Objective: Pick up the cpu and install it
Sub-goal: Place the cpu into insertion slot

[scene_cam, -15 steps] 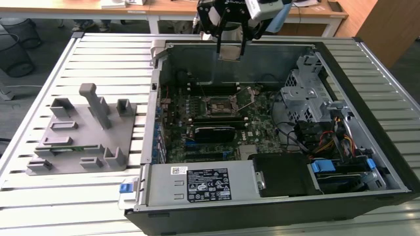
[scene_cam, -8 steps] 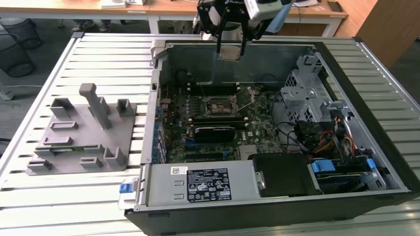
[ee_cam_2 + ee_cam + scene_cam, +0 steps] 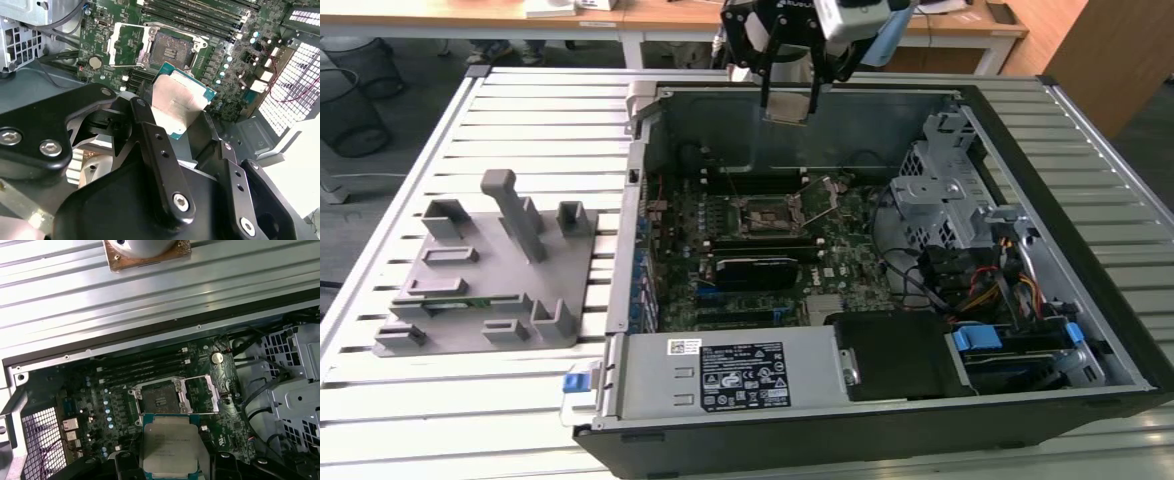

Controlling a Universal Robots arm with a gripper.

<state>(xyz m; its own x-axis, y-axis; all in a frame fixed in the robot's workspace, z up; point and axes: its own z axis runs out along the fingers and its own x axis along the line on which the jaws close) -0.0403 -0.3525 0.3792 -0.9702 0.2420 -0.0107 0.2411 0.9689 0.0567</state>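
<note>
Above the far side of the open computer case (image 3: 635,110), the gripper (image 3: 790,100) hangs with its two black fingers (image 3: 156,150) closed on opposite edges of the cpu (image 3: 789,110). The chip is clear of every surface, and its silver-grey top faces the camera in both wrist views (image 3: 177,106) (image 3: 169,450).

Below it lies the motherboard (image 3: 834,255). The square socket (image 3: 767,215) sits near the board's middle, uncovered. In the first wrist view its metal load plate (image 3: 202,392) is swung open to one side of the socket recess (image 3: 160,400), with a round coin battery (image 3: 216,357) just past the plate. A wire lever (image 3: 829,203) stands tilted on the side of the socket toward the exterior view's right.

Long memory slots (image 3: 754,180) run along the far side of the socket. A black rectangular module (image 3: 754,270) lies on its near side. Nothing lies between the held chip and the socket opening in either wrist view.

Toward the exterior view's right a silver drive cage (image 3: 941,185) rises inside the case, with bundled cables (image 3: 974,285) nearer. A labelled metal box (image 3: 727,372) lies along the case's near edge.

The case rests on a slatted table (image 3: 534,110). On the table, toward the exterior view's left, stands a grey fixture block (image 3: 494,270) with upright posts, well apart from the gripper.
</note>
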